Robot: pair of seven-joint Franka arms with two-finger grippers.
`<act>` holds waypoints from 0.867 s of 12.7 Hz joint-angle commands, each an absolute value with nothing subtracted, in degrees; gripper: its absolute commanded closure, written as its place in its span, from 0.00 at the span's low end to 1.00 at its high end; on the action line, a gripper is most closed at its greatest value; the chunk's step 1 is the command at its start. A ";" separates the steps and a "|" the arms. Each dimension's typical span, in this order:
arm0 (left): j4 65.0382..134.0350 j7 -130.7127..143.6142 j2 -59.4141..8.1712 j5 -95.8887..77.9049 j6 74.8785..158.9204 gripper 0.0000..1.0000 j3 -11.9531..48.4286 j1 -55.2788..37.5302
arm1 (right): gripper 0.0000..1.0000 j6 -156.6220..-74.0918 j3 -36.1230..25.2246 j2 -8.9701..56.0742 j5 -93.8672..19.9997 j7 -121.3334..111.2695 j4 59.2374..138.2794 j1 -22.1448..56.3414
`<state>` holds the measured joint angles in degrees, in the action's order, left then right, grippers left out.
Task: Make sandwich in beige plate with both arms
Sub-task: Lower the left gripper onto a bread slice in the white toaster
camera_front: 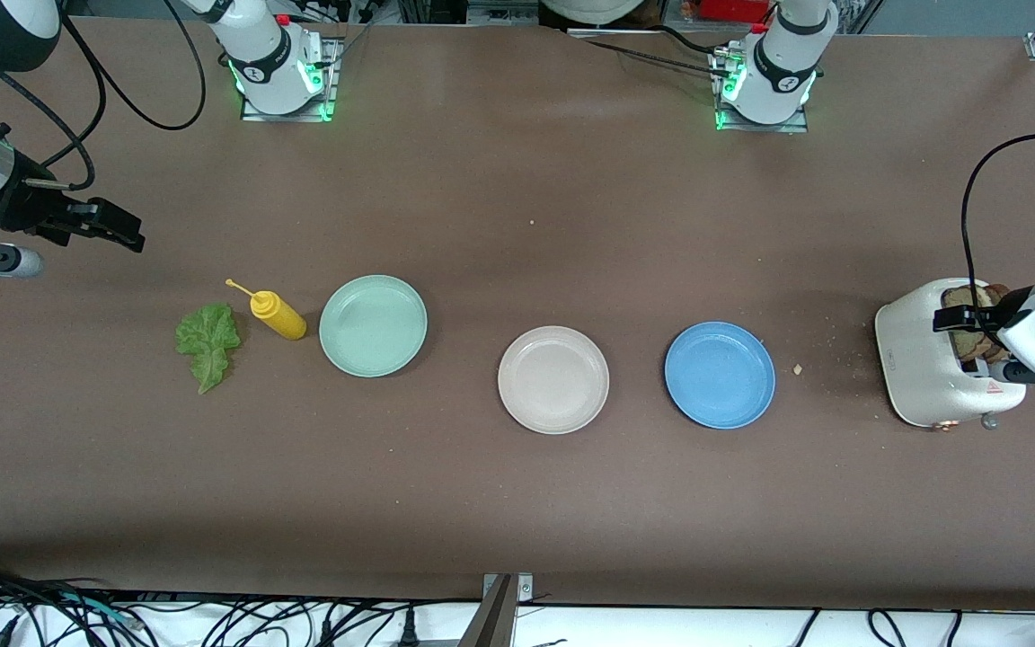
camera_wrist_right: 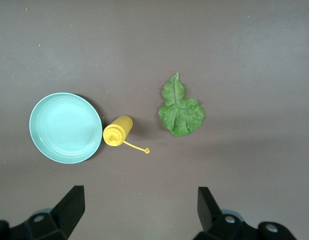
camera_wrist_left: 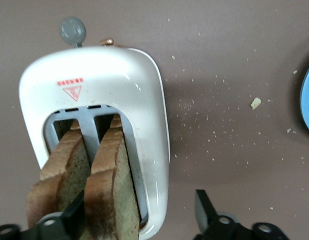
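Grippers at both table ends, beige plate (camera_front: 553, 379) bare between them.
Right gripper (camera_front: 127, 235) hangs wide open above the lettuce (camera_front: 207, 340); left gripper (camera_wrist_left: 139, 212) straddles, jaws apart, one bread slice (camera_wrist_left: 110, 187) in the toaster (camera_front: 926, 364).

The white toaster (camera_wrist_left: 94, 95) bears a red warning triangle beneath unreadable red lettering.

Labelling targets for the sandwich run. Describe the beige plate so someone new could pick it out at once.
Three round plates sit in a row across the brown table. The beige plate is the middle one, between the mint-green plate toward the right arm's end and the blue plate toward the left arm's end. It is the only pale cream one, plain, empty, and slightly nearer the front camera than the other two.
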<state>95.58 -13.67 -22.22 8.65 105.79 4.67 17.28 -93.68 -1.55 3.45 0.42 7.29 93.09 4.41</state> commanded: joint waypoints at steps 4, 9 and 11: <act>94.83 -14.85 -20.21 9.84 100.20 1.00 5.19 18.81 | 0.00 -94.04 -1.67 3.52 -0.09 6.59 93.25 4.57; 92.99 -15.29 -16.97 9.84 98.17 1.00 5.36 18.90 | 0.00 -94.13 -1.58 3.52 -0.09 6.59 93.25 4.66; 90.45 -15.38 -16.00 9.84 96.25 1.00 5.71 18.90 | 0.00 -94.13 -1.58 3.60 -0.09 6.59 93.25 4.66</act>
